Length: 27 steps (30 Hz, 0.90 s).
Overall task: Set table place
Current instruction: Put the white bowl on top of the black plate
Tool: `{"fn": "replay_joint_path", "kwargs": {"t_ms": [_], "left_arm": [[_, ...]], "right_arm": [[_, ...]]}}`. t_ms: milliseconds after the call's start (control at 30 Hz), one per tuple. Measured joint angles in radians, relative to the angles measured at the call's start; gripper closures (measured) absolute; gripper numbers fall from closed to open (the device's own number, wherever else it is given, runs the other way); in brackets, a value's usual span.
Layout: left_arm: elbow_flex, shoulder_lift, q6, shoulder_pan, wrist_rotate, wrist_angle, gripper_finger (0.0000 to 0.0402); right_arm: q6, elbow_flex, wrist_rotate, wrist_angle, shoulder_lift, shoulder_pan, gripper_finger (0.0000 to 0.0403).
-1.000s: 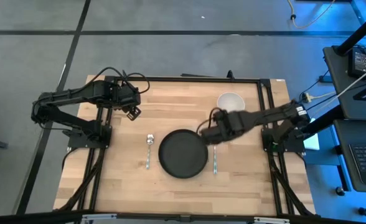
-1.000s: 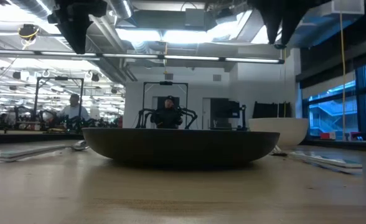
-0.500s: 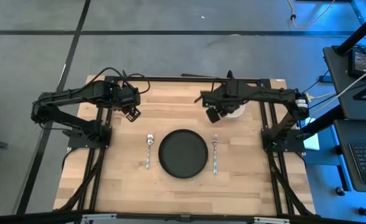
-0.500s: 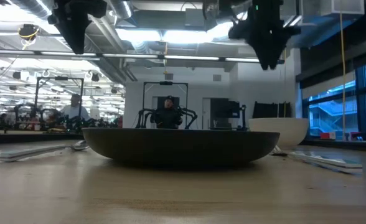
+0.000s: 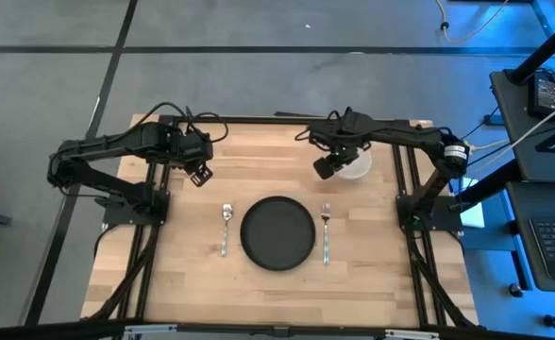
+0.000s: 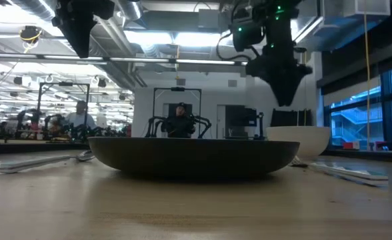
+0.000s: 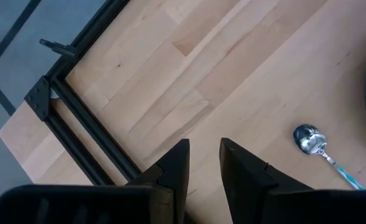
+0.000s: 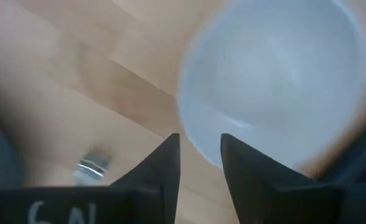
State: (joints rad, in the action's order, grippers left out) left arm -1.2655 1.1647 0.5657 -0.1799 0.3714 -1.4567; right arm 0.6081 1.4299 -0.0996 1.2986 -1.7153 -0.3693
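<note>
A black round plate (image 5: 277, 232) lies at the middle of the pale wood table (image 5: 193, 283). A spoon (image 5: 226, 227) lies to the plate's left and a fork (image 5: 326, 232) to its right. A white bowl (image 5: 356, 161) stands near the table's far right corner. My right gripper (image 5: 324, 169) hovers open, above and just left of the bowl's rim; in the right wrist view the bowl (image 8: 276, 74) lies just beyond the fingertips (image 8: 198, 152). In the low view it (image 6: 283, 93) hangs above the bowl (image 6: 299, 141). My left gripper (image 5: 200, 173) waits open, high over the far left of the table.
The black frame rails (image 5: 155, 236) run along both sides of the table and across its far edge. Bare wood stretches in front of the plate toward the near edge. In the left wrist view the spoon's bowl (image 7: 310, 139) shows to the right of the fingers. People sit in the room behind.
My right gripper has moved from the fork beside the plate's right rim toward the far edge, swinging over to the white bowl's left side and coming lower above it. The fork stays on the table right of the plate.
</note>
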Motion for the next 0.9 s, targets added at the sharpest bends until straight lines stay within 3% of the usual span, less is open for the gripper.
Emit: {"fn": "replay_joint_path", "kwargs": {"t_ms": [133,267,567,900], "left_arm": [[0.000,0.000,0.000,0.000,0.000,0.001,0.0319],[0.000,0.000,0.006,0.000,-0.003,0.001,0.0319],[0.000,0.000,0.008,0.000,-0.018,0.004,0.0319],[0.000,0.000,0.009,0.000,-0.018,0.009,0.0319]], "right_arm": [[-0.035,-0.044,0.022,-0.107,0.000,-0.024,0.0285],[0.003,-0.107,0.034,-0.109,0.000,-0.065,0.0285],[-0.012,-0.234,0.178,-0.256,-0.001,-0.088,0.0285],[-0.041,-0.200,0.136,-0.282,-0.001,-0.094,0.0285]]}}
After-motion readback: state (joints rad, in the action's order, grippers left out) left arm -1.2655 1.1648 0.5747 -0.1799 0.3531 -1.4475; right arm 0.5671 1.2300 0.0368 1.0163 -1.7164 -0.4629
